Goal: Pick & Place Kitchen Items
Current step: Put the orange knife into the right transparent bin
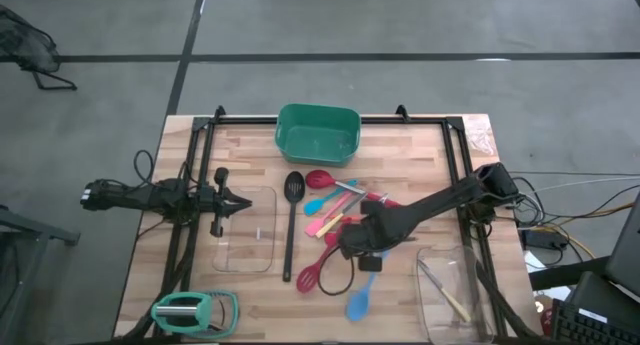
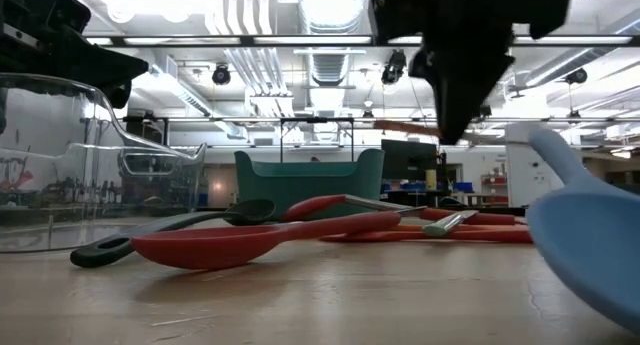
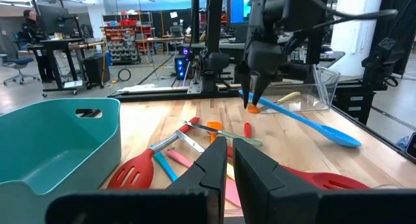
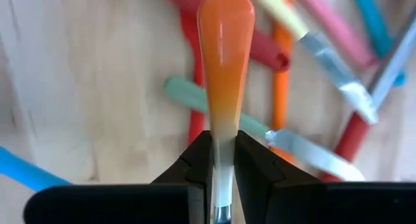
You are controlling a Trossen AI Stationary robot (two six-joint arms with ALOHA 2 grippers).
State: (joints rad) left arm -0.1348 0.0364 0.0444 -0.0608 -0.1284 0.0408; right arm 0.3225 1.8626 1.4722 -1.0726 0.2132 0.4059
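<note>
Slim kitchen items lie in a loose pile at the table's middle: a long black slotted spoon (image 1: 291,225), a red slotted spatula (image 1: 315,270), a blue spoon (image 1: 362,295), and pink, teal and red pieces (image 1: 335,200). My right gripper (image 1: 365,247) hangs over the pile's near-right part, shut on a small orange-handled piece of cutlery (image 4: 225,49). At the table's left, my left gripper (image 1: 238,202) is level and shut on nothing. My right gripper pinches the cutlery's handle at its pale neck (image 4: 223,120) between its two fingers. The fingers point steeply down and close across the piece. Its rounded orange end (image 3: 253,108) sticks out sideways from the fingertips, clear of the table. Its other end, of metal, sticks out on the fingers' other side.
A green tub (image 1: 318,133) stands at the far middle. One clear glass tray (image 1: 245,247) lies in front of my left gripper, and another (image 1: 455,295), with a pale-handled utensil in it, sits at the near right. A teal-and-white tool (image 1: 195,310) lies at the near left corner.
</note>
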